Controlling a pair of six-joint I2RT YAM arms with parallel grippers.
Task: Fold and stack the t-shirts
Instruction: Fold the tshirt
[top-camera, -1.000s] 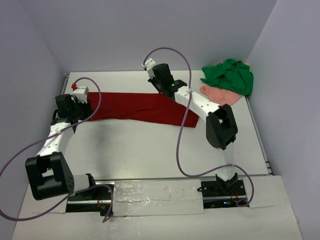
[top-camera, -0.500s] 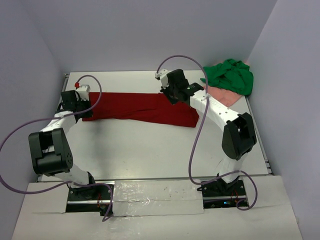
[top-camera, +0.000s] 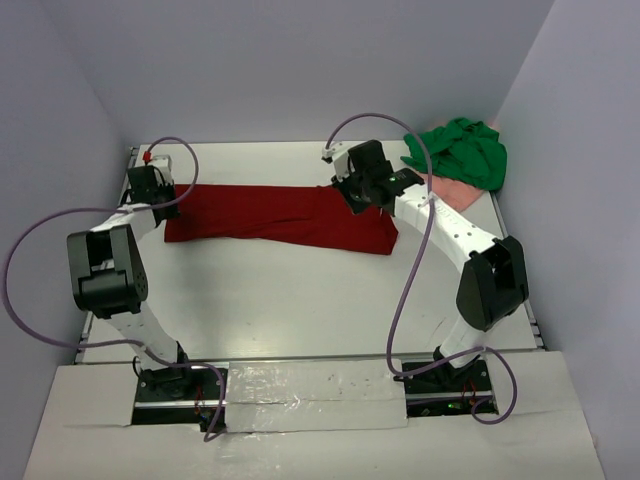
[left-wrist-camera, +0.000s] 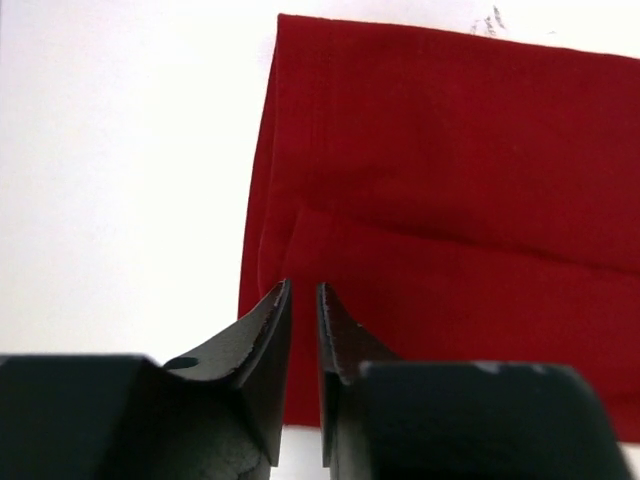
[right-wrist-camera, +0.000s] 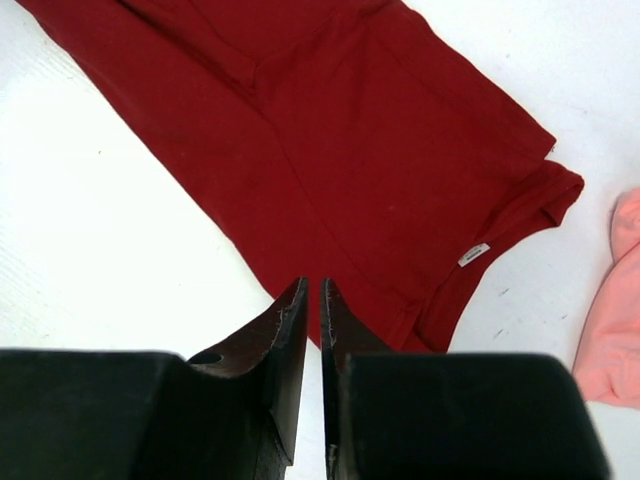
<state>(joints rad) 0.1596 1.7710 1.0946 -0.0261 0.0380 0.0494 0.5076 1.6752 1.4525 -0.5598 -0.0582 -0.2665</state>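
Observation:
The dark red t-shirt lies flat on the white table as a long folded strip running left to right. My left gripper hovers at the strip's left end; in the left wrist view its tips stand a narrow gap apart over the red cloth, holding nothing. My right gripper is above the strip's right end; its fingertips are parted by a slit over the edge of the red cloth, with the collar and label beyond them. The green t-shirt sits crumpled on the pink one at the back right.
Grey walls close the table in on the left, back and right. Purple cables loop up from both arms. An edge of the pink t-shirt shows at the right of the right wrist view. Bare white tabletop lies in front of the red strip.
The red strip lay still. Both arms moved a little above it. Both grippers, shut before, have parted slightly, already clear of the cloth.

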